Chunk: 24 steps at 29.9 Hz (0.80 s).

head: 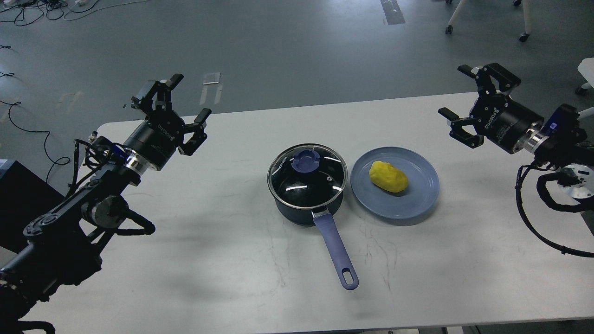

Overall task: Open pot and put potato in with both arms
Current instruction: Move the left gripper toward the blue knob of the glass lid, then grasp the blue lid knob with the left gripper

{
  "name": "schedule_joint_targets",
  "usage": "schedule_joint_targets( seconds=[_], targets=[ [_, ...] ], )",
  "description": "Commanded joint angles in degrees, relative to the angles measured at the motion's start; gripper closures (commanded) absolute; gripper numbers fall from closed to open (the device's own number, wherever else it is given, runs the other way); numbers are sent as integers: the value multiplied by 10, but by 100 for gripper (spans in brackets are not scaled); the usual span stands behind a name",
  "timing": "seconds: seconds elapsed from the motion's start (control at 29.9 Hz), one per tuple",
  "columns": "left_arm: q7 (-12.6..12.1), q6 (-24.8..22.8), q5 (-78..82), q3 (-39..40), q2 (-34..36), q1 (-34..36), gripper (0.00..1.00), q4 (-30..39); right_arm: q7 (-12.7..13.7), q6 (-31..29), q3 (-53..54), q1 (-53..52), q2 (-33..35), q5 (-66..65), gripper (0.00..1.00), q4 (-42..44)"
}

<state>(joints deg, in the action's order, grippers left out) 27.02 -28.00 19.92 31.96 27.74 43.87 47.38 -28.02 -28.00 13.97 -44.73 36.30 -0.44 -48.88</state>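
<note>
A dark blue pot (308, 204) stands at the middle of the white table, its long blue handle (335, 250) pointing toward me. A glass lid (307, 175) with a blue knob (306, 160) covers it. A yellow potato (388, 176) lies on a blue plate (417, 204) right of the pot. My left gripper (172, 98) is open and empty, raised over the table's far left corner, well left of the pot. My right gripper (458, 93) is open and empty, raised above the table's far right, right of the plate.
The table (232, 260) ends at a far edge just behind both grippers and a near edge at the bottom. Grey floor with cables (32, 134) lies beyond. Chair legs (524, 23) stand at the far right.
</note>
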Motion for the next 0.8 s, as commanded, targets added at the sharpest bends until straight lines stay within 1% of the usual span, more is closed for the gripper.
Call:
schedule_joint_targets(
  seconds=[0.0, 0.07, 0.1, 0.13, 0.2, 0.27, 0.3, 0.33, 0.4, 0.47, 0.53, 0.64, 0.74, 0.77],
  targets=[
    [10, 0, 159, -6, 9, 45, 2, 50, 0, 0, 0, 0, 0, 0, 0, 0],
    [10, 0, 341, -8, 18, 80, 2, 103, 0, 0, 0, -1, -1, 0, 0, 1],
    [10, 0, 387, -8, 18, 84, 2, 118, 0, 0, 0, -1, -1, 0, 0, 1],
    [10, 0, 473, -8, 17, 91, 2, 146, 0, 0, 0, -1, 0, 0, 0, 0],
    [10, 0, 551, -8, 15, 98, 2, 170, 0, 0, 0, -1, 1, 0, 0, 0],
    [10, 5, 693, -10, 14, 104, 2, 203, 0, 0, 0, -1, 2, 0, 0, 0],
    [10, 10, 727, -11, 13, 103, 2, 206, 0, 0, 0, -1, 2, 0, 0, 0],
    [10, 21, 785, -20, 1, 104, 2, 206, 0, 0, 0, -1, 2, 0, 0, 0],
    [10, 35, 834, -36, -14, 107, 2, 202, 0, 0, 0, -1, 2, 0, 0, 0],
    [10, 58, 895, -65, -27, 122, 2, 195, 0, 0, 0, -1, 2, 0, 0, 0],
    [10, 86, 947, -106, -46, 137, 2, 171, 0, 0, 0, -1, 3, 0, 0, 0],
    [10, 99, 985, -126, -69, 149, 2, 136, 0, 0, 0, -1, 3, -1, 0, 0],
    [10, 107, 998, -131, -90, 151, 2, 99, 0, 0, 0, -1, 3, -1, 0, 0],
    [10, 107, 999, -131, -93, 152, 2, 97, 0, 0, 0, -1, 3, -1, 0, 1]
  ],
)
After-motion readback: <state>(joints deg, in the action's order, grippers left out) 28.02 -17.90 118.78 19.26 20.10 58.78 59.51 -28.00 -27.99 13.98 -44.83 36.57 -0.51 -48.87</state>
